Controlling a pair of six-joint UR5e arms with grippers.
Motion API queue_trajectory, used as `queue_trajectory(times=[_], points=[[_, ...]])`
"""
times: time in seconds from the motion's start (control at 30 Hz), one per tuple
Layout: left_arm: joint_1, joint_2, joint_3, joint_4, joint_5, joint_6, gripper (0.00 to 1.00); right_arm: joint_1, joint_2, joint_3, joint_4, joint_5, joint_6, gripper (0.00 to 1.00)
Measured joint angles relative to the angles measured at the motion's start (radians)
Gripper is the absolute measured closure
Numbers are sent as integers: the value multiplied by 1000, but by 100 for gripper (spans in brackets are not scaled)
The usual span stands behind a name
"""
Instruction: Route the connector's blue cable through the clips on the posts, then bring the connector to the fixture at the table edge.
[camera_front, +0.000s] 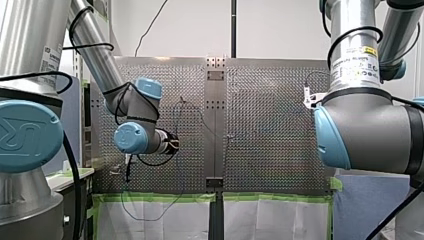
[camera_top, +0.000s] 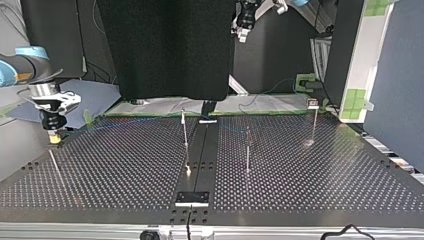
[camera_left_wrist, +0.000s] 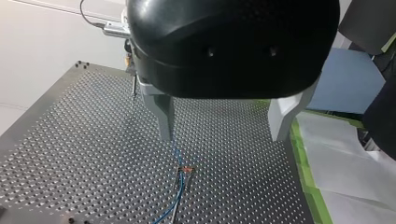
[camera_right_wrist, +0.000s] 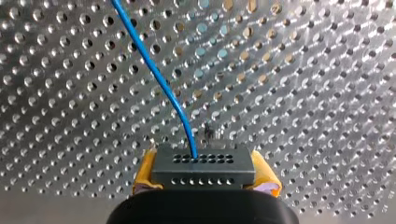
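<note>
So the right gripper (camera_right_wrist: 205, 176) has its yellow pads (camera_right_wrist: 145, 173) clamped on the connector (camera_right_wrist: 203, 165), a dark little block with rows of pin holes. The blue cable (camera_right_wrist: 159, 79) comes out of its face and curves away over the perforated table (camera_right_wrist: 303, 93).

I'm using the black rail (camera_top: 202, 150) down the middle of the table as my reference. In the top view, the right gripper and connector sit way off to the rail's left, low over the table's side edge. There's a thin post (camera_top: 55, 167) on the near side of them.

The left gripper (camera_left_wrist: 224, 123) is holding nothing. Its two pale fingers (camera_left_wrist: 164, 116) are spread wide, hanging over the table with open air between them. In the top view it's high up, past the rail's far end and a touch to the rail's right.

There are three more posts:
- One post (camera_top: 185, 130) stands just left of the rail.
- A second post (camera_top: 247, 150) stands just right of it.
- A third post (camera_top: 314, 122) is well off to the rail's right, near the far edge.

From the left wrist camera, the cable hangs above the table below one finger. It runs past a small clip (camera_left_wrist: 187, 169) with an orange bit on it. Honestly can't tell if the cable is seated in the clip or just hanging beside it.
</note>
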Motion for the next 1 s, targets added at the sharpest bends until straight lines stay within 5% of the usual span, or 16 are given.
queue_trajectory(times=[1.0], points=[[-1, 0, -1, -1, 0, 1, 0, -21, 7, -19, -6, -20, 22, 100]])
